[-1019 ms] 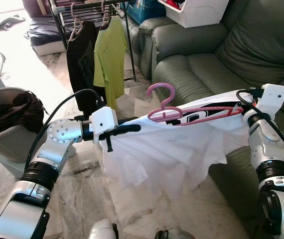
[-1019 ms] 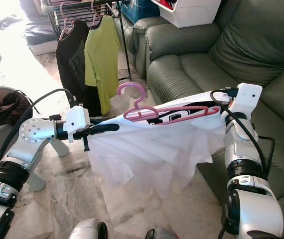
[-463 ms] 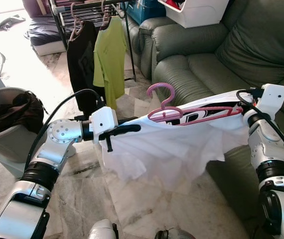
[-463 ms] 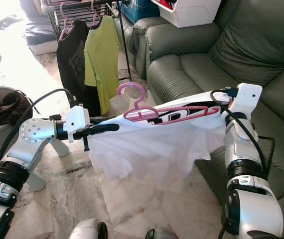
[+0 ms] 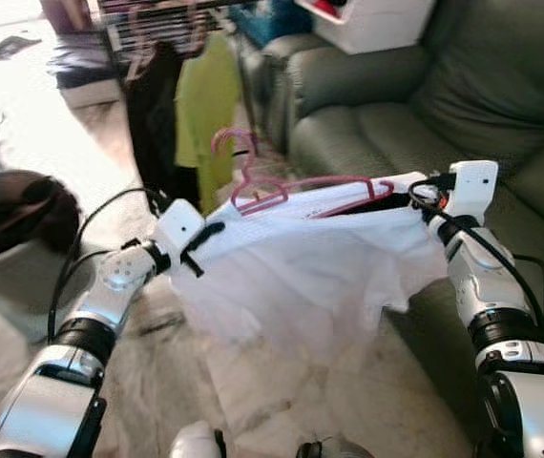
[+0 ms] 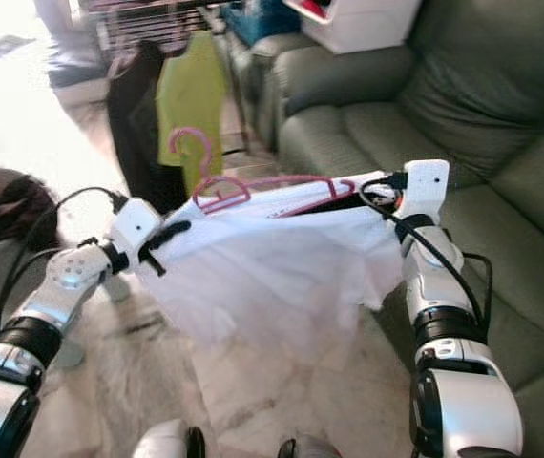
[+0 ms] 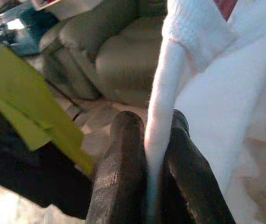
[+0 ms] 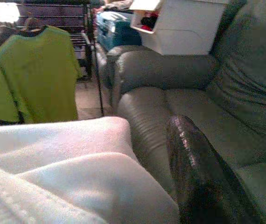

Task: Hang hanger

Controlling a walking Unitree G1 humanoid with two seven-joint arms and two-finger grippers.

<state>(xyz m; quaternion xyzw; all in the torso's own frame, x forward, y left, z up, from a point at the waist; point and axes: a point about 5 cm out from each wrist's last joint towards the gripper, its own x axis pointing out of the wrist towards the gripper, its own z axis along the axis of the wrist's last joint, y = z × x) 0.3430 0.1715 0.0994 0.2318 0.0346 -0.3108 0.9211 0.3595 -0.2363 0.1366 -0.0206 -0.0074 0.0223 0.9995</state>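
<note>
Left pincer point(image 7: 147, 186): clamped on shirt point(image 5: 301, 277) edge, left.
Right pincer point(image 5: 415, 198): cannot tell, at shirt's right.
Hanger point(image 5: 291, 189): atop shirt, mid-air.
Rack point(image 5: 148, 10): far left, floor point(image 5: 253, 382) between open.
Sofa point(image 5: 396, 105): right.

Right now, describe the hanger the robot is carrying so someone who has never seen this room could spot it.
In front of the green sofa, the left gripper and right gripper stretch a white shirt between them. The pink hanger lies along its top edge, hook up. The rack's other hangers hold a black shirt and a lime shirt.
</note>
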